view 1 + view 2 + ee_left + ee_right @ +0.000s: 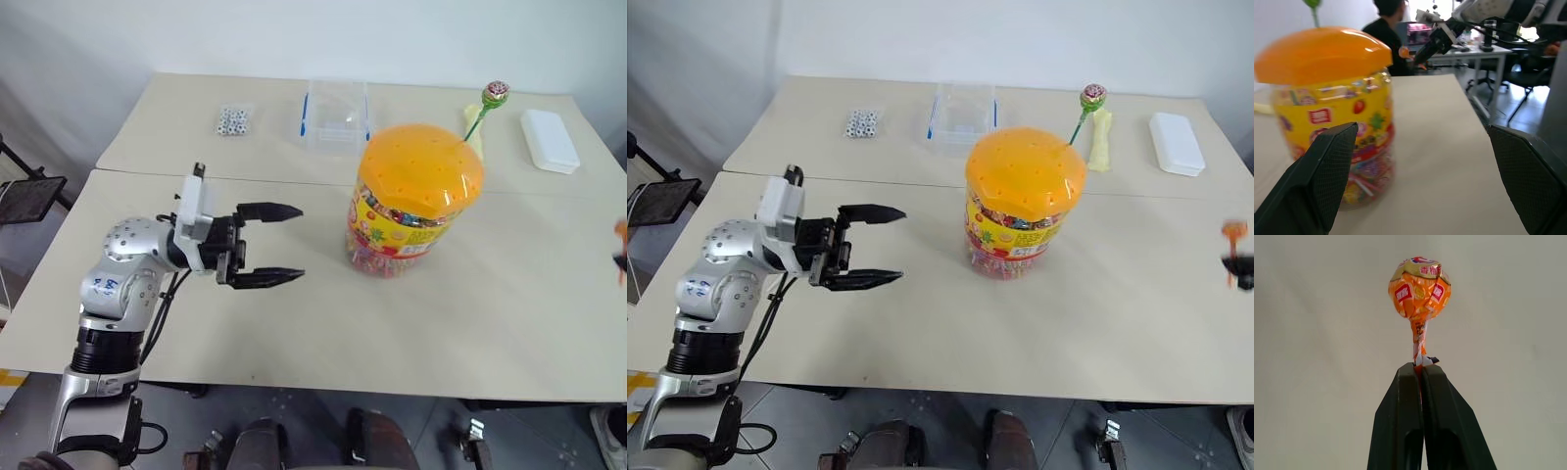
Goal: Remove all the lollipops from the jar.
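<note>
Holding the orange lollipop (pixel 1420 288) by its stick, the right end effector (pixel 1421 366) is clamped tight; it should lower to the tabletop (pixel 1117 294) at frame right before letting go. Left end effector (pixel 284 245) stands apart beside the jar (pixel 416 196), center frame.

Nothing fully legible anywhere. On the wrapper of the orange lollipop (pixel 1419 286), small red patches with white characters and a red line of characters across the yellow top, seemingly Chinese, too small to make out. On the colourful label of the jar (pixel 1327 122), a red square with white characters among fruit pictures, blurred past reading. On the silver shell of the left arm (pixel 108 284), blue handwritten marks, perhaps digits, not clear enough to tell.
</note>
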